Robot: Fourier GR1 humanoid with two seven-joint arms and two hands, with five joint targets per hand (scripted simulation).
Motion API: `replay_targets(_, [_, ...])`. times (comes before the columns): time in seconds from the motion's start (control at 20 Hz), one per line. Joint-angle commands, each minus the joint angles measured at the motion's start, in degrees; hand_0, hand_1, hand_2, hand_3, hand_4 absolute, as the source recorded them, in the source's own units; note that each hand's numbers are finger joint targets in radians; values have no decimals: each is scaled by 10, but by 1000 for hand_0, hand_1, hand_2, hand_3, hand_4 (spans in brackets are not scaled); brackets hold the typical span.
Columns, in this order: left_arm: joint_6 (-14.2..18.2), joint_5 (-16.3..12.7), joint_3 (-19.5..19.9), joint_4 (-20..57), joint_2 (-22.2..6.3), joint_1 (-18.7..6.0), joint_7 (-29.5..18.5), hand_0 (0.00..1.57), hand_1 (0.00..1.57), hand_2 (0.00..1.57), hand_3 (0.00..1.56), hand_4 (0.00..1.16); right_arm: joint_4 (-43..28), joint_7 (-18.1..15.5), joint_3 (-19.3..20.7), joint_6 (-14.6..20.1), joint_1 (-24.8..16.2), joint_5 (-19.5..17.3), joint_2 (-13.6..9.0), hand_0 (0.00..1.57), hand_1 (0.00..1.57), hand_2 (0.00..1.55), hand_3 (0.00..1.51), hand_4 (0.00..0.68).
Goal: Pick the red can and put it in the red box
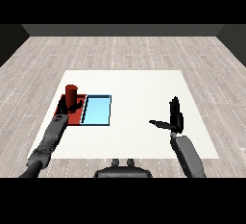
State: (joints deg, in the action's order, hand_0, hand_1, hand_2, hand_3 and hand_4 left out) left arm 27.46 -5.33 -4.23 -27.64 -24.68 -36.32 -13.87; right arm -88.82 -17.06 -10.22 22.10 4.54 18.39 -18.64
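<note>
Your left hand (64, 106) sits by the red can (71, 93) over the red tray (74, 117), grip unclear; set it down upright before releasing; right hand (174, 118) idles, fingers spread.

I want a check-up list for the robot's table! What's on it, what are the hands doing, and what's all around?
Surface: white table, flat, bare in the middle and on the right.
Job's things: red can upright over the red tray; whether it rests there cannot be told. Light blue tray lies beside the red tray.
Clutter: nothing seen.
Hands: left hand is at the red can, over the red tray; its fingers cannot be made out. Right hand is open above the table, holding nothing.
Cables: nothing seen.
Surroundings: grey plank floor, dark wall behind.
</note>
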Motion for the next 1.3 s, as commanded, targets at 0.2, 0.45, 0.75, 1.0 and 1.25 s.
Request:
replay_targets(0.2, [17, 35, -1, 193, 13, -64, 64, 691, 691, 720, 491, 739, 90, -28, 25, -19, 43, 15, 26, 0, 0, 0, 0, 0])
replay_targets(0.45, [13, 28, 13, 243, 26, -67, 93, 683, 683, 691, 124, 775, 102, -51, 19, -24, 34, 7, 38, 0, 0, 0, 0, 0])
replay_targets(0.75, [-54, 12, 32, 259, -4, -44, 90, 0, 0, 0, 0, 649, 121, -61, 28, -36, 46, 12, 44, 0, 0, 0, 0, 0])
replay_targets(1.0, [-80, 24, 23, 261, -32, -51, 99, 0, 0, 0, 0, 0, 123, -52, 33, -26, 69, 7, 48, 0, 0, 0, 0, 0])
replay_targets(1.25, [-20, 15, 36, 230, -12, -60, 58, 0, 0, 0, 0, 0, 90, -53, 44, -50, 48, 26, 45, 0, 0, 0, 0, 0])
